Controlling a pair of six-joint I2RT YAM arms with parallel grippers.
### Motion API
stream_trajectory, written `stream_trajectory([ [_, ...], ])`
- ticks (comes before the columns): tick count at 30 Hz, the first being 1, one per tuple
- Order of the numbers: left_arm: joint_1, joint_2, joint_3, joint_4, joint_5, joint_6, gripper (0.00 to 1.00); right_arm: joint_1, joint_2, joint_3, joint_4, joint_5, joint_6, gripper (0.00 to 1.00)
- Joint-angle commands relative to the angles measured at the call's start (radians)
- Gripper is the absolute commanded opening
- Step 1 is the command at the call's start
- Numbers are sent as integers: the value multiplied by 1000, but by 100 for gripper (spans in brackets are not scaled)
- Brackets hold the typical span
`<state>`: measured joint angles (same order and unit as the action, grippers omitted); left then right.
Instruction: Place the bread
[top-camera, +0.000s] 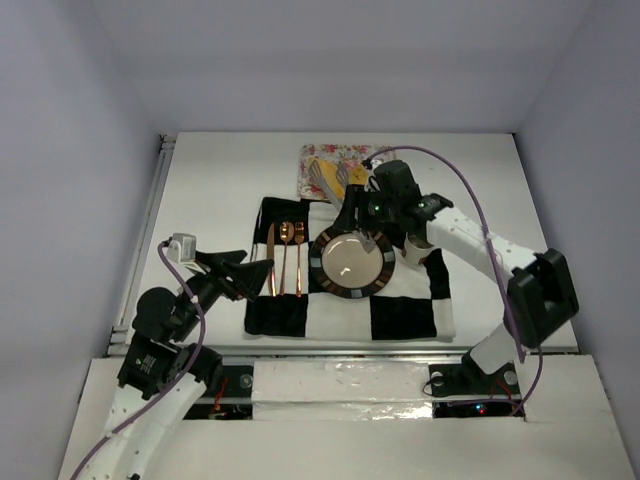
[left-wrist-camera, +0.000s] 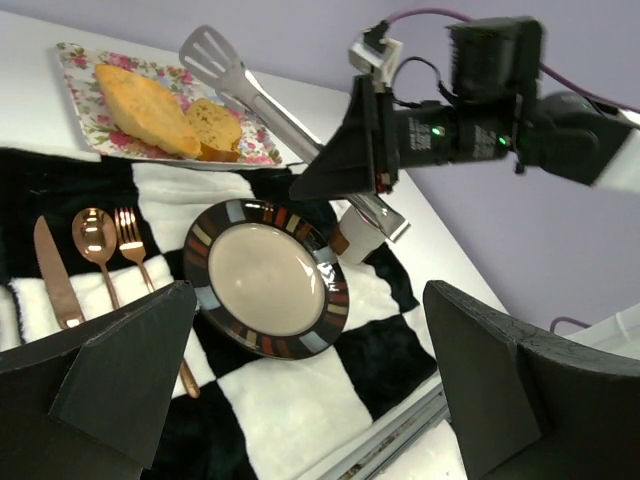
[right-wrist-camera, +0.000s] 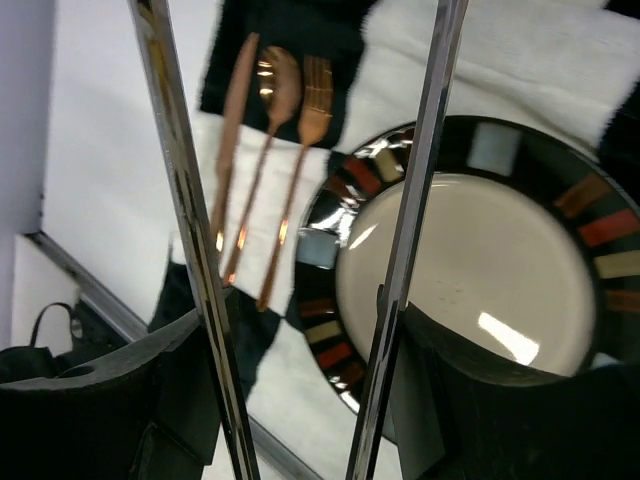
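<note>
Both pieces of bread lie side by side on a floral tray at the upper left of the left wrist view: the long pale wedge and, touching it on its right, the shorter browner chunk. The right hand grips metal tongs, whose slotted tip hangs over the tray, beyond the empty striped plate on the checked cloth. The left hand hovers wide apart, holding nothing, at the lower left near the copper cutlery
</note>
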<state>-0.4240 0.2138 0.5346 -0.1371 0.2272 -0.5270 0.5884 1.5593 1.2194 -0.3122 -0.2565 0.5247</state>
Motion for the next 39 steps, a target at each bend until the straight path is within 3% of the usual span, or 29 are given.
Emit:
stream_trajectory([
  [1,-2,-54,-5,11,-41,22,99,-61,76,124,-135,-75,-120,63],
  [14,-2,-82,-12,36,-9,38,98,-160,395,475,-313,-141,-216,62],
  [23,-2,-90,-15,39,-5,39,98,-170,518,583,-343,-141,-239,63],
  [28,-2,-85,-15,39,-8,39,98,-170,541,559,-321,-171,-236,61],
  [31,-2,-80,-16,39,-8,39,97,-170,525,525,-288,-193,-230,51],
  [39,-2,-71,-16,39,-11,38,97,-170,397,401,-193,-198,-189,37],
])
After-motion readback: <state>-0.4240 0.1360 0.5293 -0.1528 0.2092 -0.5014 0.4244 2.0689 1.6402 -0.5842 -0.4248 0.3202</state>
